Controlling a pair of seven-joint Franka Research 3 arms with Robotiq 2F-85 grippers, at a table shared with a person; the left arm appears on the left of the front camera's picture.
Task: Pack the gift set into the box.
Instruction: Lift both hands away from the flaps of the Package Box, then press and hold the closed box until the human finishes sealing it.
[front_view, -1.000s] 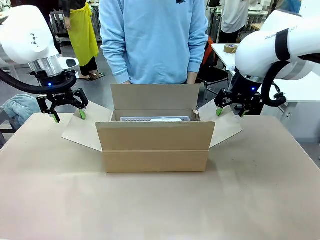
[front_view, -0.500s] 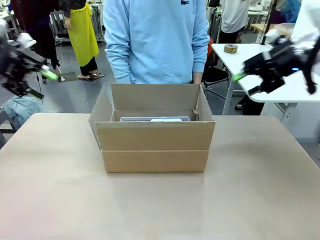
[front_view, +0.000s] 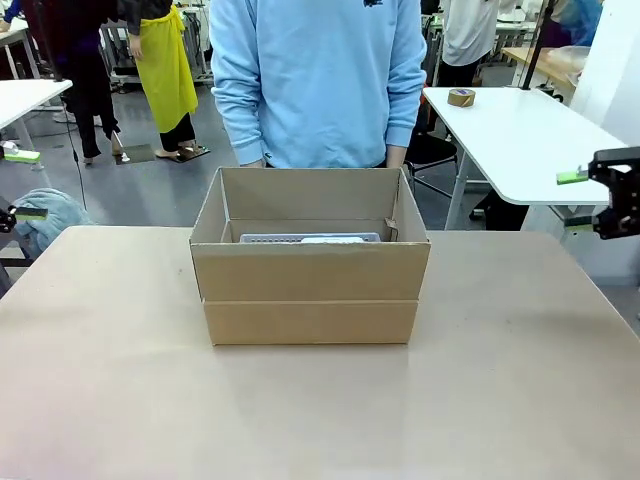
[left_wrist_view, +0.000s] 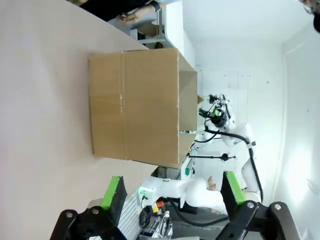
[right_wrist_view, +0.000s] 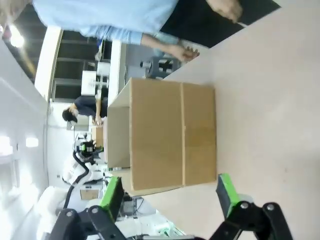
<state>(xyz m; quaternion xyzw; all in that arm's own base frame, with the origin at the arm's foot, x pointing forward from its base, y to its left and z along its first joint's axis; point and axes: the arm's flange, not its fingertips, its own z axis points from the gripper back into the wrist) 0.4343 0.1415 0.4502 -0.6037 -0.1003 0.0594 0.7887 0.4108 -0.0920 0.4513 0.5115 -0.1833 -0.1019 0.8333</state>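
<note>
While the gift set (front_view: 300, 239) lay inside the box (front_view: 310, 285), the left end effector (left_wrist_view: 174, 187) and right end effector (right_wrist_view: 169, 190) were held spread, empty; the box could be shoved if upright flaps (front_view: 310, 193) were caught.

Plain brown box (front_view: 310, 290), whitish gridded gift set (front_view: 300, 239), beige table (front_view: 300, 420).

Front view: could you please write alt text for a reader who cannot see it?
An open brown cardboard box stands on the table, flaps upright, with the whitish gift set lying inside. A person in a light blue sweatshirt stands behind it; the left gripper and right gripper, both open, are at the picture's side edges.
</note>
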